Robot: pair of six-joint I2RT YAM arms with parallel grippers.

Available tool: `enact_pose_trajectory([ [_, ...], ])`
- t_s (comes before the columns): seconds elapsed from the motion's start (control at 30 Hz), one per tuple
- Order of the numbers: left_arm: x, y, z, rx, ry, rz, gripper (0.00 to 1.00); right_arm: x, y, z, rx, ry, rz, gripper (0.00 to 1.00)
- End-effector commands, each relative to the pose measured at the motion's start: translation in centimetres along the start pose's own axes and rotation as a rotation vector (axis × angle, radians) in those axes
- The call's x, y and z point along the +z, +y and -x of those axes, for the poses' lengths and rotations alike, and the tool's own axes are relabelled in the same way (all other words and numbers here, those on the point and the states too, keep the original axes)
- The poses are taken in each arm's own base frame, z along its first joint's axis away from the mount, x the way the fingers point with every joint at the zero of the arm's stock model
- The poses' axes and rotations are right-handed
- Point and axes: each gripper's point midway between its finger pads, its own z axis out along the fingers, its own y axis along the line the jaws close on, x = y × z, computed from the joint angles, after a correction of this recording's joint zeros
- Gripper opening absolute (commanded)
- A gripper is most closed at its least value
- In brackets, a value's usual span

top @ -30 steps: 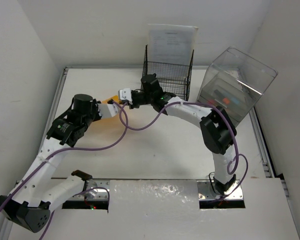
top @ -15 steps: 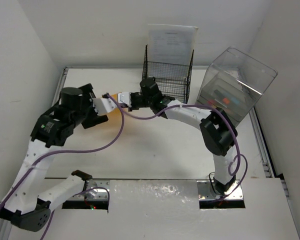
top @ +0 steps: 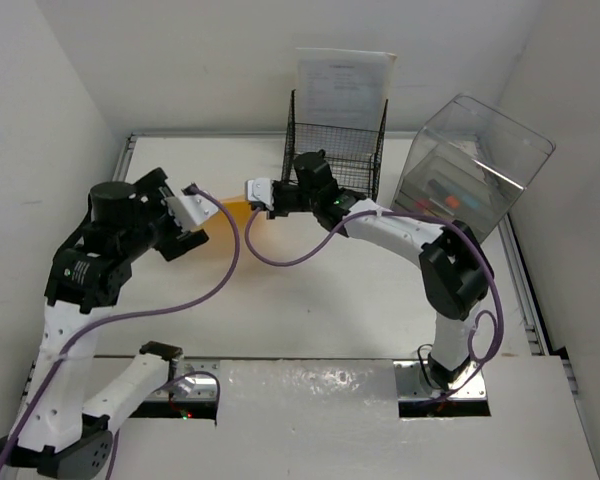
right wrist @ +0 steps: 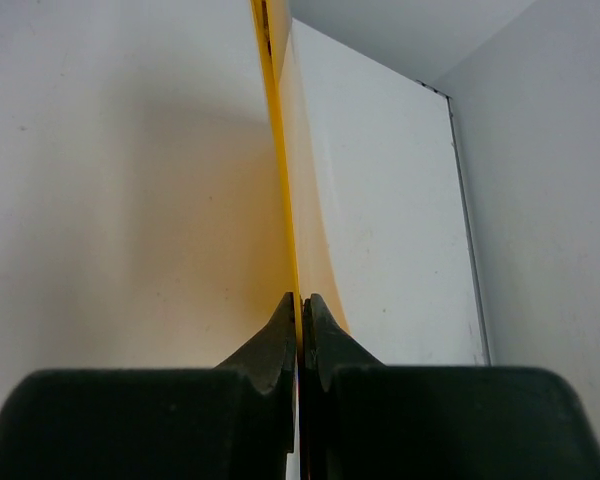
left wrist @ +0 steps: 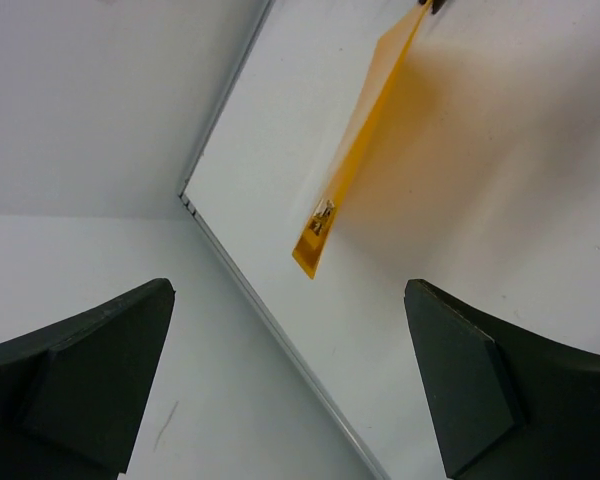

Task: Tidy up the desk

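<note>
A thin orange envelope (top: 236,209) hangs above the white desk (top: 320,300), left of its middle. My right gripper (top: 250,197) is shut on its upper edge. In the right wrist view the fingertips (right wrist: 285,322) pinch the sheet (right wrist: 276,150), seen edge-on. My left gripper (top: 198,222) stands open just left of the envelope and apart from it. In the left wrist view the envelope (left wrist: 365,150) with its metal clasp (left wrist: 323,218) hangs ahead of the wide-open fingers (left wrist: 475,385), with nothing between them.
A black wire-mesh rack (top: 335,150) with a white sheet of paper (top: 345,85) stands at the back. A clear plastic drawer box (top: 470,170) sits tilted at the back right. Silver rails (left wrist: 270,320) edge the desk, with white walls close on both sides.
My left gripper opened, let go of the envelope and drew back to the left. My right gripper kept its hold on the envelope and shifted slightly right and toward the rack.
</note>
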Motion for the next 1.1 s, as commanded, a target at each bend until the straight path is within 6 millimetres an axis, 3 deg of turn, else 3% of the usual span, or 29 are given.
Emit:
enact_pose_trajectory([
  [0.0,1.2,2.5,1.8,-0.047,-0.100,0.027,1.00,-2.2,-1.5,3.7,-0.001,-0.088,-0.023,0.00],
  [0.03,2.1,3.8,1.1,-0.081,-0.098,0.019,1.00,-2.6,-1.7,3.7,0.008,-0.089,-0.026,0.00],
  [0.07,1.3,4.6,1.1,-0.092,-0.113,0.032,1.00,-2.8,-1.9,3.6,0.014,-0.087,-0.030,0.00],
  [0.1,2.6,5.2,0.0,-0.129,-0.094,-0.008,1.00,-3.1,-2.2,3.6,0.022,-0.087,-0.032,0.00],
  [0.13,2.3,5.5,-1.2,-0.205,-0.115,-0.059,1.00,-3.3,-2.3,3.7,0.027,-0.090,-0.034,0.00],
  [0.17,1.1,7.2,-0.5,-0.177,-0.156,-0.054,1.00,-3.4,-2.5,3.8,0.039,-0.091,-0.030,0.00],
  [0.2,2.0,7.7,-1.6,-0.215,-0.164,-0.113,1.00,-3.4,-2.6,3.7,0.047,-0.091,-0.027,0.00],
  [0.23,-0.1,8.0,-1.3,-0.284,-0.221,-0.150,1.00,-3.4,-2.8,3.5,0.059,-0.091,-0.024,0.00],
  [0.3,-0.1,8.9,-3.2,-0.328,-0.239,-0.172,1.00,-3.4,-3.4,3.1,0.088,-0.094,-0.024,0.00],
  [0.4,1.5,7.2,-5.1,-0.297,-0.234,-0.221,1.00,-3.1,-3.9,2.9,0.098,-0.094,-0.025,0.00],
  [0.53,3.9,3.5,-7.7,-0.261,-0.255,-0.312,1.00,-3.0,-4.7,3.3,0.088,-0.110,-0.040,0.00],
  [0.6,4.8,2.8,-8.3,-0.260,-0.267,-0.321,1.00,-2.8,-5.1,3.8,0.085,-0.120,-0.044,0.00],
  [0.83,9.2,3.8,-9.2,-0.302,-0.244,-0.256,1.00,-2.4,-5.9,5.0,0.078,-0.169,-0.033,0.00],
  [0.9,10.3,6.0,-8.9,-0.259,-0.277,-0.172,1.00,-2.3,-5.9,5.1,0.081,-0.168,-0.030,0.00],
  [1.07,13.8,4.6,-8.1,-0.248,-0.296,-0.227,1.00,-2.2,-6.1,4.8,0.076,-0.154,-0.021,0.00],
])
